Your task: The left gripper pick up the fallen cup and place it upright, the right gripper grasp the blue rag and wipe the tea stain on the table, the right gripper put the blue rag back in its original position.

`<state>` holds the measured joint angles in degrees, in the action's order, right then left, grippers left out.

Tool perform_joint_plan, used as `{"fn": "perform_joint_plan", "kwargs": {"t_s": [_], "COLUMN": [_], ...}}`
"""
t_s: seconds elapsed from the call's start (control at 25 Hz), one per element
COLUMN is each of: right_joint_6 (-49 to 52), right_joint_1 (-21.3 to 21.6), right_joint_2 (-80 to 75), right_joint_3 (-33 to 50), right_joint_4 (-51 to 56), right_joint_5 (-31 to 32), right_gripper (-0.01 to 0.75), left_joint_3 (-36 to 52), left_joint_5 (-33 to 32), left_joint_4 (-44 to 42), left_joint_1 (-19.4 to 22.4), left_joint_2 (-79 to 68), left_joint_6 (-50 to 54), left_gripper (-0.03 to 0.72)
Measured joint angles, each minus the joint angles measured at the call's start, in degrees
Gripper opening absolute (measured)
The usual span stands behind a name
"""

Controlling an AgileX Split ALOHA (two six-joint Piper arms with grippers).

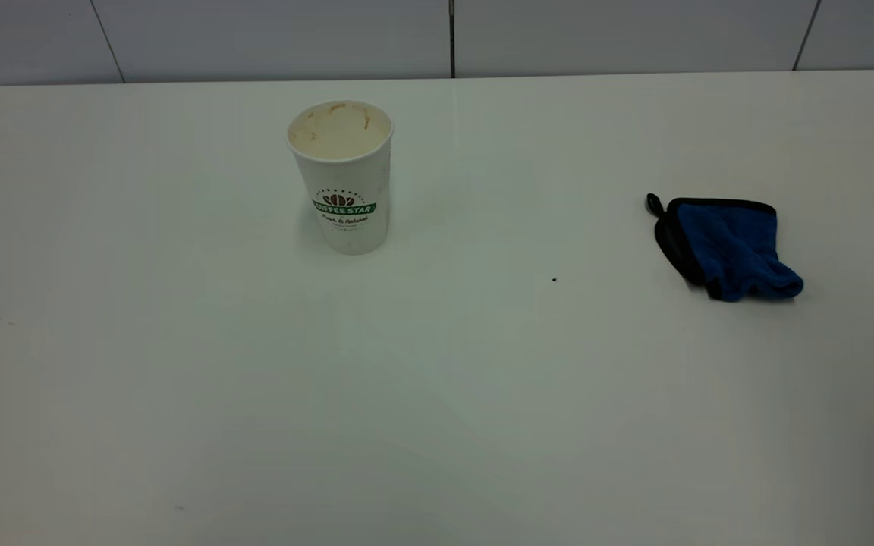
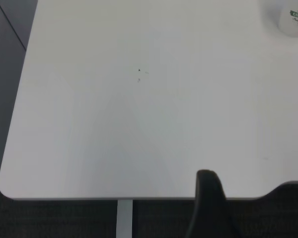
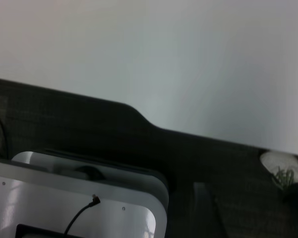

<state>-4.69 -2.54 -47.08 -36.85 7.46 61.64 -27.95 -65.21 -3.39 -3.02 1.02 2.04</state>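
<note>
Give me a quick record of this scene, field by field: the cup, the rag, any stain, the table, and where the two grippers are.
cup: upright on the table's left-centre, inside tea-stained
blue rag: crumpled on the right side, untouched, apart from the cup
tea stain: no puddle visible
table: white, a few tiny dark specks
left gripper: off the near table edge, only one dark finger shows
right gripper: not in view; its wrist camera shows the table edge and floor

The worktop point(image 1: 437, 394) looks like smooth white laminate or plastic with a soft, faint sheen. The cup point(image 1: 346, 182) looks like matt white paper with a printed green band, its inside dull beige and blotched brown. The blue rag point(image 1: 733, 246) is fluffy, deep-piled cloth, matt throughout, bound with a flatter black fabric edging and a small loop.
</note>
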Motion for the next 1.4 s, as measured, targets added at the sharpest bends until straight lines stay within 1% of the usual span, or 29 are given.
{"fn": "perform_joint_plan", "kwargs": {"t_s": [0.08, 0.2, 0.32, 0.44, 0.64, 0.92, 1.12, 1.4], "right_joint_6": [1.2, 2.0, 2.2, 2.4, 2.6, 2.7, 2.7, 2.9], "right_joint_1": [0.3, 0.3, 0.3, 0.3, 0.6, 3.5, 3.6, 2.0], "right_joint_2": [5.6, 14.7, 21.5, 24.4, 27.5, 40.1, 47.8, 48.0], "right_joint_3": [2.5, 5.3, 8.0, 9.7, 10.0, 10.0, 10.0, 10.0], "right_joint_4": [-0.3, -1.4, -2.1, -2.1, -2.1, -2.1, -2.1, -2.1], "right_joint_5": [2.3, 3.7, 3.7, 2.1, 1.5, 1.6, 2.1, 2.3], "right_gripper": [0.554, 0.554, 0.554, 0.554, 0.554, 0.554, 0.554, 0.554], "left_joint_3": [0.0, 0.0, 0.0, 0.0, 0.0, 0.0, 0.0, 0.0], "left_joint_5": [0.0, 0.0, 0.0, 0.0, 0.0, 0.0, 0.0, 0.0], "left_joint_4": [0.0, 0.0, 0.0, 0.0, 0.0, 0.0, 0.0, 0.0], "left_joint_1": [0.0, 0.0, 0.0, 0.0, 0.0, 0.0, 0.0, 0.0], "left_joint_2": [0.0, 0.0, 0.0, 0.0, 0.0, 0.0, 0.0, 0.0], "left_joint_6": [0.0, 0.0, 0.0, 0.0, 0.0, 0.0, 0.0, 0.0], "left_gripper": [0.516, 0.516, 0.516, 0.516, 0.516, 0.516, 0.516, 0.516]}}
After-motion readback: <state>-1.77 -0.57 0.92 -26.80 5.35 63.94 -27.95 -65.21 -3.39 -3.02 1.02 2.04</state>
